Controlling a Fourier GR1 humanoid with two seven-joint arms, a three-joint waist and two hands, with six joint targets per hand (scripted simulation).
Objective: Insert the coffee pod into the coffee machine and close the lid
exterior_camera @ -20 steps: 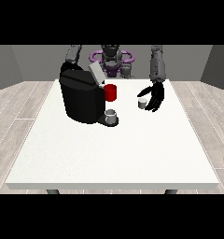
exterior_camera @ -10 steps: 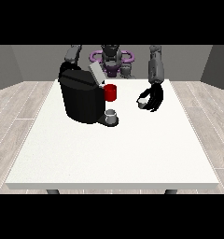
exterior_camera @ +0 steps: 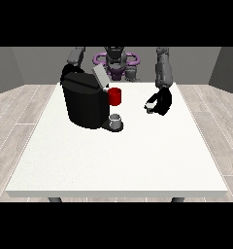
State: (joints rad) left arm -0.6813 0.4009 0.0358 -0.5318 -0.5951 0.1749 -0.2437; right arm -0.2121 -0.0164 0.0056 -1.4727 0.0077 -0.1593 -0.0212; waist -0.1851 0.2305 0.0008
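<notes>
1. You see the pod (exterior_camera: pixel 150 106) as a small pale thing in the hand at the view's right (exterior_camera: pixel 162 102), above the table (exterior_camera: pixel 118 160), to the right of the machine (exterior_camera: pixel 84 99). The fingers curl round it, so the hand is clamped on the pod; most of the pod is covered by them and its shape is hard to make out.
2. The pod sits apart from the machine, with bare table between them.
3. The machine is a black block on the table's far left part. Its lid (exterior_camera: pixel 100 77) stands tilted up and open, a grey flap at the top.
4. A red part (exterior_camera: pixel 115 96) shows at the machine's right side, just under the lid. You cannot tell from here whether it is a holder or a cup.
5. A small grey cup (exterior_camera: pixel 116 119) stands on the machine's base, below the red part.
6. The hand at the view's left is partly hidden behind the machine; its arm (exterior_camera: pixel 75 58) and part of the hand show above the machine's top. You cannot tell how its fingers lie.
7. The robot's body (exterior_camera: pixel 116 61) is small at the far edge and partly covered by the lid.
8. Open room: the near half of the table is free, and so is the right side beyond the hand, up to the right edge.
9. The table's legs are cut off at the lower band.
</notes>
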